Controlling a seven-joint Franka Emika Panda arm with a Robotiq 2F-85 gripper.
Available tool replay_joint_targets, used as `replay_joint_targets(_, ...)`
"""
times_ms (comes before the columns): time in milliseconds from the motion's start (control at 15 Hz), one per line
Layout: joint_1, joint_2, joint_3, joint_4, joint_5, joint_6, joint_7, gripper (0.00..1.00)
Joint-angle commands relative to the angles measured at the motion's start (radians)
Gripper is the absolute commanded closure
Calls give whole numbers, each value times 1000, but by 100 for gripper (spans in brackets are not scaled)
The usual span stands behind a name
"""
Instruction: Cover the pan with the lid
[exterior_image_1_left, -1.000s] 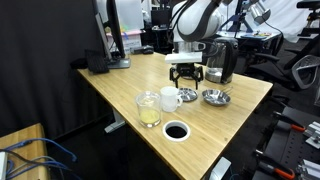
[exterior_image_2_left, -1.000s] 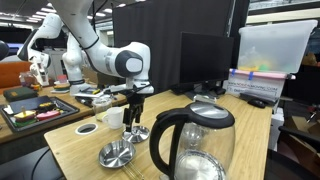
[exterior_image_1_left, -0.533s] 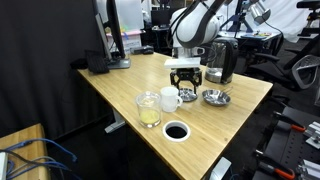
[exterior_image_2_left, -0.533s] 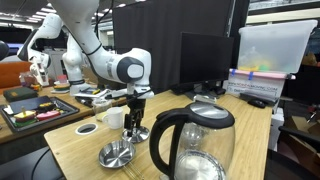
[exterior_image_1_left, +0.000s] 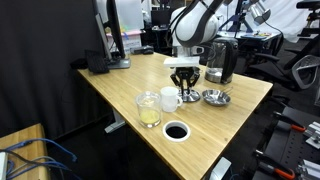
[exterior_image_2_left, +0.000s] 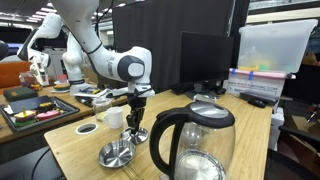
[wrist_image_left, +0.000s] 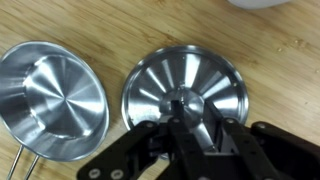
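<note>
Wooden desk (wrist_image_left: 285, 60) — jaws pinch the lid (wrist_image_left: 205, 75) by its knob — pan (wrist_image_left: 60, 95) beside.

A: How much of the lid (wrist_image_left: 190, 70) shows from the wrist?
B: Its near rim lies under the jaws, and the knob sits between them. Whether they touch it, I can't tell.
A: The pan (wrist_image_left: 55, 95) beside the lid?
B: Clipped by the left edge; its handle runs out at the bottom. Beyond the lid, the mug (wrist_image_left: 262, 3) is just a white sliver at the top edge.
A: And from outside?
B: In both exterior views the lid is tiny and partly hidden below the jaws. In an exterior view the kettle (exterior_image_2_left: 205, 160), nearer the camera than the lid, is cropped by the bottom edge.
</note>
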Motion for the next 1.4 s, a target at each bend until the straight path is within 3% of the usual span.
replay_joint_targets(0, 3, -2, -2, -5, 19, 15, -4, 99)
replay_joint_targets(400, -2, -40, -3, -22, 29, 27, -5, 99)
replay_joint_targets(800, -7, -185, -16, -81, -6, 33, -2, 99)
replay_joint_targets(1333, -50, -367, -22, -253, -79, -3, 5, 99)
